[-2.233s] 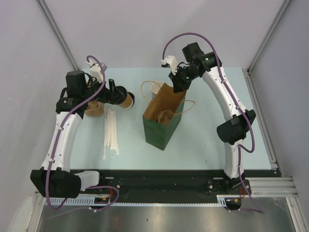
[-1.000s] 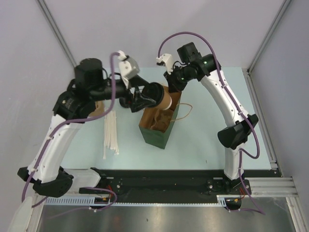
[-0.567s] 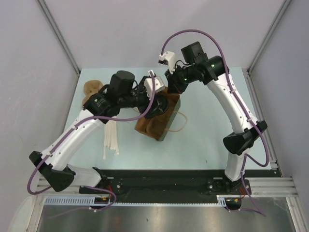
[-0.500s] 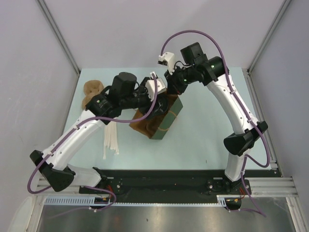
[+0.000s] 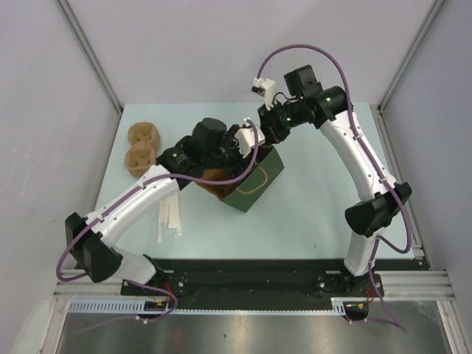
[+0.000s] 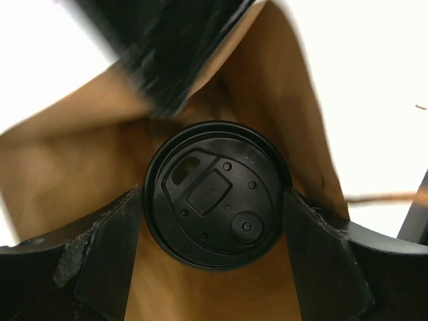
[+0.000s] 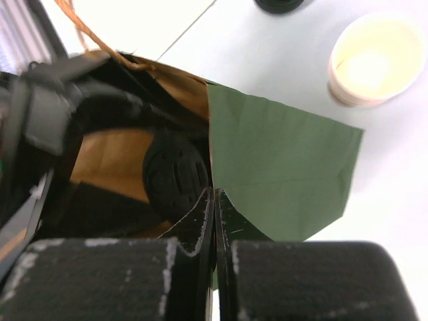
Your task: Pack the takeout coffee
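The takeout coffee shows only by its round black lid [image 6: 217, 194], low inside the green bag [image 5: 256, 186] with the brown lining [image 6: 67, 167]. My left gripper [image 6: 217, 224] is shut on the coffee, one finger on each side of it, and reaches into the bag's mouth [image 5: 234, 151]. My right gripper [image 7: 215, 200] is shut on the bag's rim at its far edge [image 5: 267, 137]. The right wrist view shows the green bag wall [image 7: 281, 167] and the lid [image 7: 175, 175] inside. The cup's tan body is hidden.
A brown pulp two-cup carrier lies at the far left. White sticks [image 5: 168, 210] lie left of the bag. An open tan cup, cream inside [image 7: 371, 60], and a loose black lid [image 7: 279, 5] stand beyond the bag.
My left arm has carried the coffee from the table's left side over to the bag and down into it. The bag has tilted and shifted. My right gripper has kept its hold on the rim.
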